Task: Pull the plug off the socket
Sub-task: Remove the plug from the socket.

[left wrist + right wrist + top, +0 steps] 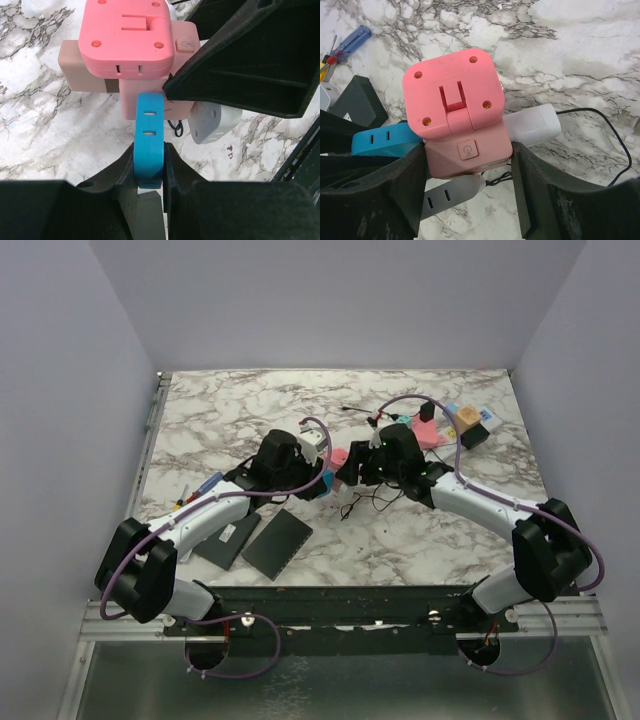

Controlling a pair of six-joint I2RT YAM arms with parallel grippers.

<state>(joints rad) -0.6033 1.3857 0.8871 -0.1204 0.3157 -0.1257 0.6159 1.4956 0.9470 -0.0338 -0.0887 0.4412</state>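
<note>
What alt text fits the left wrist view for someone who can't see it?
The left gripper is shut on a blue piece with two slots that joins a pink socket cube above it. A black finger of the right gripper meets the cube's right side, over a white marbled table.

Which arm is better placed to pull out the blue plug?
Left. The left fingers pinch the blue plug end-on, ready to draw it back; the right fingers clamp the pink socket cube, bracing it.

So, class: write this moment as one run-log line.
left gripper: shut on blue plug | right gripper: clamped on pink socket | blue plug: not yet pulled out
</note>
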